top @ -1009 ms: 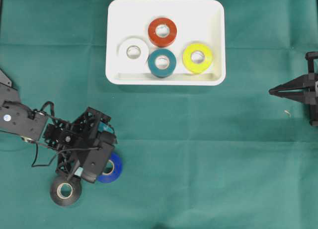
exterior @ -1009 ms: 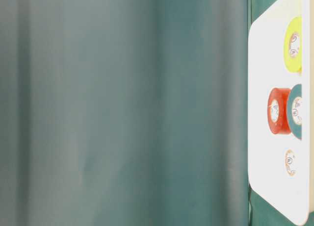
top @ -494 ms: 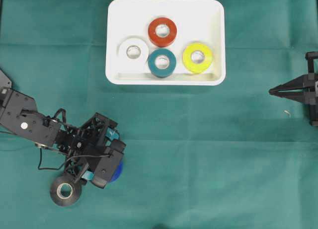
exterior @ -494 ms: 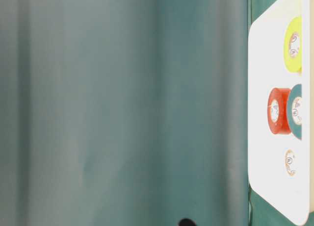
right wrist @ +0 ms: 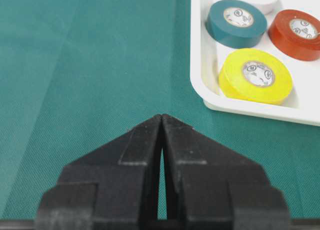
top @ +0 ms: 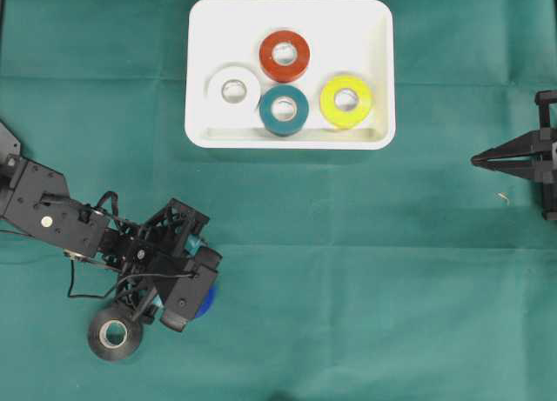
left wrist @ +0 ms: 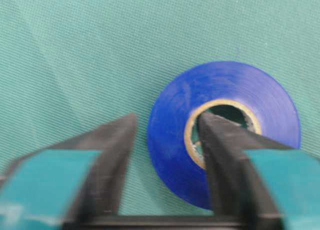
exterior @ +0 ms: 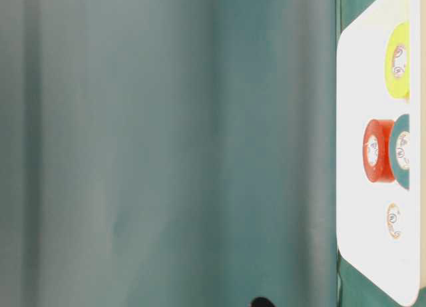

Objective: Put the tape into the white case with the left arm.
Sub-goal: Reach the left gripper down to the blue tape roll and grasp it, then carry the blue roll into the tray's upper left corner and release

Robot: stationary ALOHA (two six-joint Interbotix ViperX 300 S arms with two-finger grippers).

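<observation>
Blue tape (left wrist: 220,130) sits flat on the green bench at lower left of the overhead view, well apart from the white case (top: 383,70) at top centre, which already has four rolls in it. Left gripper (left wrist: 167,155) is right on it: one finger (left wrist: 225,160) is down in the core, the other (left wrist: 107,155) outside the rim, jaws narrowed around the roll's wall, though I can't tell if they're fully pinching yet. So this looks like the grab step. Next it probably needs a firm squeeze, a lift, then a carry up to the case. Right gripper (right wrist: 162,140) is parked shut and empty at the right edge.
</observation>
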